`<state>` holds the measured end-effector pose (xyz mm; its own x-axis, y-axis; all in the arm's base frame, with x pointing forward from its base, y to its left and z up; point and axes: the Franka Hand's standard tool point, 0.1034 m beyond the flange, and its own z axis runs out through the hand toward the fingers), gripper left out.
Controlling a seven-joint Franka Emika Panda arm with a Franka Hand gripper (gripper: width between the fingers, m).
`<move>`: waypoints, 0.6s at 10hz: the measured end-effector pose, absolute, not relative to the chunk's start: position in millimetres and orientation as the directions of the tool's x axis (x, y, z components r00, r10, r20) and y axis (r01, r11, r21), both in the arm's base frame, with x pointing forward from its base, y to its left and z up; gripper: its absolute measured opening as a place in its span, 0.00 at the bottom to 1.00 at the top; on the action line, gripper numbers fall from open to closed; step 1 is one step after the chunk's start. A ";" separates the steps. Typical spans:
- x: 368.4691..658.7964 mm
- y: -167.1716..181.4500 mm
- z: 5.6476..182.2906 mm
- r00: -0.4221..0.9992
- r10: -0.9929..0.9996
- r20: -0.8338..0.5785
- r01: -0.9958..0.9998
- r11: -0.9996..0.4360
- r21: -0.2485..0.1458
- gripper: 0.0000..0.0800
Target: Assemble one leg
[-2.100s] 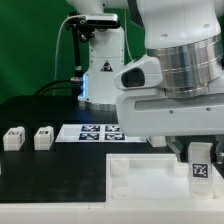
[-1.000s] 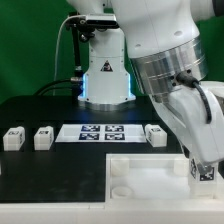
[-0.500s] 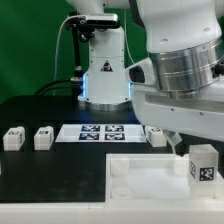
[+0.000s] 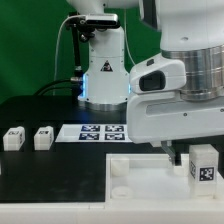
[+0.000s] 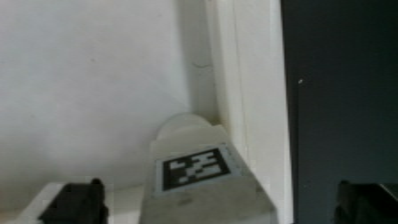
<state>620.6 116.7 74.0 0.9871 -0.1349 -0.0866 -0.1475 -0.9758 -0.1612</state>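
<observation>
Gripper (image 5: 222, 204): wide open, nothing held. You see its dark fingertips (image 5: 79, 200) on either side of the leg (image 4: 203, 164), clear of it. The leg stands upright with its tag showing, against the rim in a corner of the white tray piece (image 4: 140, 172), at the exterior view's right. A second leg (image 4: 12, 138) and a third leg (image 4: 43, 137) sit on the black table (image 4: 40, 170) at the exterior view's left, near the marker board (image 4: 100, 131).

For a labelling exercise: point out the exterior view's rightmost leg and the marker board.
Leg (image 4: 203, 167): exterior view, its tagged front face.
Marker board (image 4: 95, 131): exterior view, its middle.
</observation>
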 end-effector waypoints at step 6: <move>620.1 117.0 73.7 0.817 -0.555 -0.156 -0.573 -0.811 -0.113 0.37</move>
<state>620.1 117.0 73.7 0.8169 -0.5554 -0.1559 -0.5733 -0.8115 -0.1133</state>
